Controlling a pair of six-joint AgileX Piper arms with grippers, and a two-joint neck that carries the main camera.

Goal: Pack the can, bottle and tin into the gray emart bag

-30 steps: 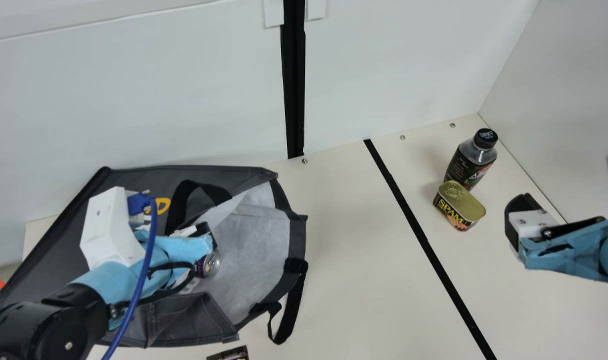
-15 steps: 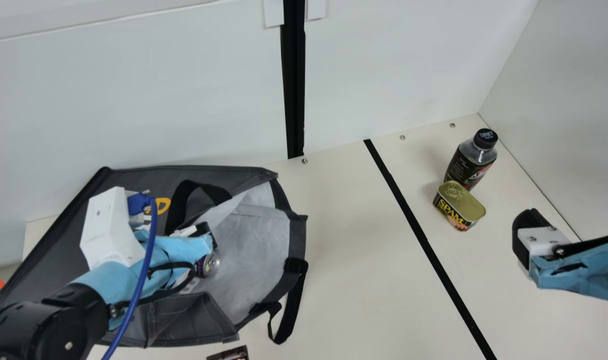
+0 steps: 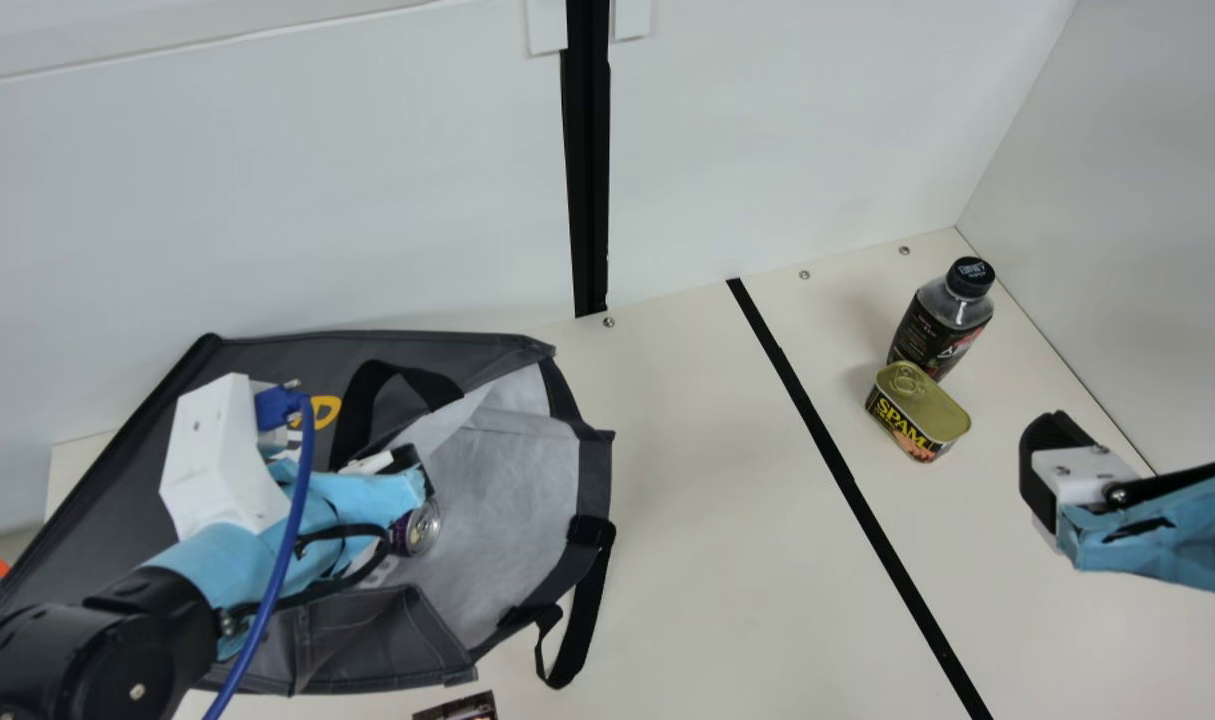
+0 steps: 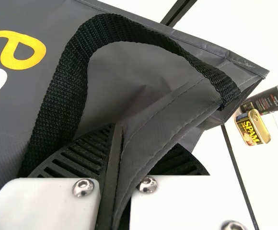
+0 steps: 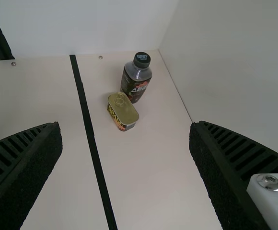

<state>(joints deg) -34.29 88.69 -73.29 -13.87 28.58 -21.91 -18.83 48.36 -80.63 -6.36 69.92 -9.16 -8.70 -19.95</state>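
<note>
Gray fabric bag with black straps and pale lining (image 3: 527,470), slumped, mouth facing the middle of the table; purple can with silver top (image 3: 423,526) inside, partly behind the left arm. Dark-labelled plastic bottle, black cap (image 3: 939,325), upright near the back right corner. Rectangular gold-lidded tin, black and yellow sides (image 3: 917,410), ring-pull up, just beside bottle on the near side; contact unclear. Left gripper (image 3: 407,464) at bag mouth, fingers (image 4: 88,151) narrow, pinching a fold of the gray bag wall. Right gripper (image 3: 1139,415) above the table's right part, fingers spread wide, nothing between. Edges: back wall (image 3: 767,140) behind, right wall (image 3: 1137,240) near bottle. Room: broad cream tabletop (image 3: 687,480) between bag mouth and black strip (image 3: 835,460), more tabletop on tin's near side.
</note>
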